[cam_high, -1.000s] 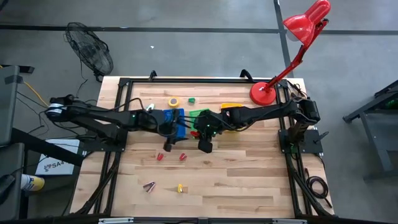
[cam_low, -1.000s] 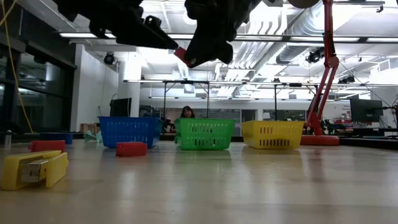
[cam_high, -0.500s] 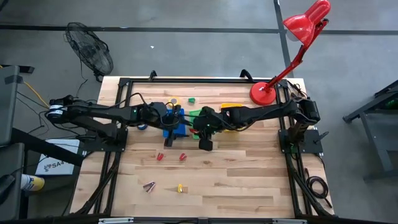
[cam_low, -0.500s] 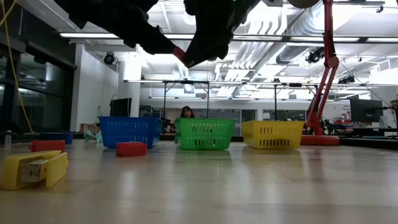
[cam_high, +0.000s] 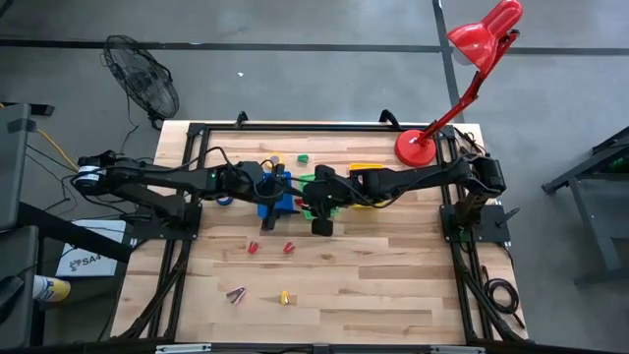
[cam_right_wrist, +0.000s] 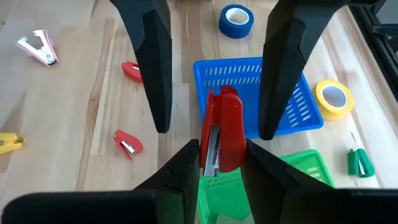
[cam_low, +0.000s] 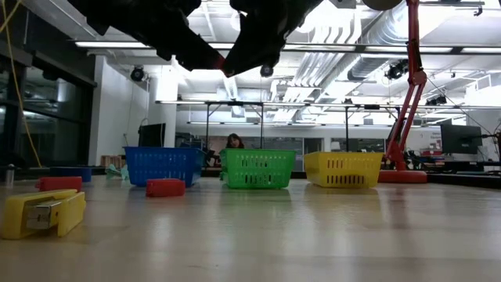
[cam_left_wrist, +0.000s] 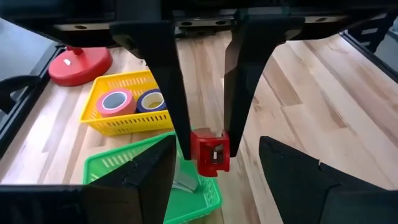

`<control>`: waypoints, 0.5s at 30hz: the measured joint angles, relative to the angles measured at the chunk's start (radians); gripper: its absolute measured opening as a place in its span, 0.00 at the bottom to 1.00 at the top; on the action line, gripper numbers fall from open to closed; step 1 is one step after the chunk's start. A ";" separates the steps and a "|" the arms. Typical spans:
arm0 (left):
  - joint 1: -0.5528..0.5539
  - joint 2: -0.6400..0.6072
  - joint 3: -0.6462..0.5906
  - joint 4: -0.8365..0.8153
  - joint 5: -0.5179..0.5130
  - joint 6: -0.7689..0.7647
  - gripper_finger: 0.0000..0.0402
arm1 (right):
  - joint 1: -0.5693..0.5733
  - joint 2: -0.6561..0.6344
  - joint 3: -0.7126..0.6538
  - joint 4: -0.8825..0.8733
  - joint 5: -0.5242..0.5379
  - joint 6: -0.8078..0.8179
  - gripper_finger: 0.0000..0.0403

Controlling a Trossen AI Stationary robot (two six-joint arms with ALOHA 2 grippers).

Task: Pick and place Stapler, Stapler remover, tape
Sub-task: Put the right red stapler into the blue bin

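Note:
My right gripper [cam_right_wrist: 222, 155] is shut on a red stapler [cam_right_wrist: 222, 127], held in the air above the blue bin [cam_right_wrist: 292, 93] and green bin [cam_right_wrist: 217, 186]. In the low view the stapler [cam_low: 228, 70] shows between both grippers. My left gripper [cam_left_wrist: 216, 142] faces it from the table's left. It is open, with a finger on either side of the stapler's free end, apart from it. Yellow tape [cam_right_wrist: 334, 98] and blue tape [cam_right_wrist: 236, 20] lie flat on the table. Pink tape [cam_left_wrist: 115, 102] and purple tape [cam_left_wrist: 151, 99] lie in the yellow bin [cam_left_wrist: 134, 124]. My right gripper pinches the red stapler between its two fingers, at the end nearest the wrist [cam_right_wrist: 222, 163]. The fingers come slanting down from the table's right and lie along the stapler. Its other end [cam_left_wrist: 210, 151] sticks out past the fingertips toward my left gripper. The stapler is lifted clear.
A pink staple remover [cam_right_wrist: 38, 48], two small red ones [cam_right_wrist: 130, 70] [cam_right_wrist: 127, 144] and a yellow one [cam_right_wrist: 6, 143] lie on the near half of the table. A green piece [cam_right_wrist: 357, 163] lies near the yellow tape. A red lamp base [cam_high: 418, 147] stands at the far right corner.
My left gripper has shifted a little toward the table's far edge. My right gripper, still holding the red stapler, has risen slightly and shifted a little toward the far edge.

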 joint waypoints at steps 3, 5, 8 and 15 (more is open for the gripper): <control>0.000 0.000 0.000 0.000 0.000 -0.012 0.56 | 0.000 0.000 0.000 0.001 0.000 -0.007 0.24; 0.000 0.000 0.000 0.000 0.000 -0.012 0.53 | 0.000 0.000 0.000 0.001 0.000 -0.007 0.24; 0.000 0.000 0.000 0.001 -0.001 -0.014 0.48 | 0.000 0.000 0.000 0.001 0.000 -0.007 0.24; 0.000 0.000 0.000 0.045 -0.004 -0.013 0.34 | 0.000 0.000 0.000 0.001 0.000 -0.008 0.24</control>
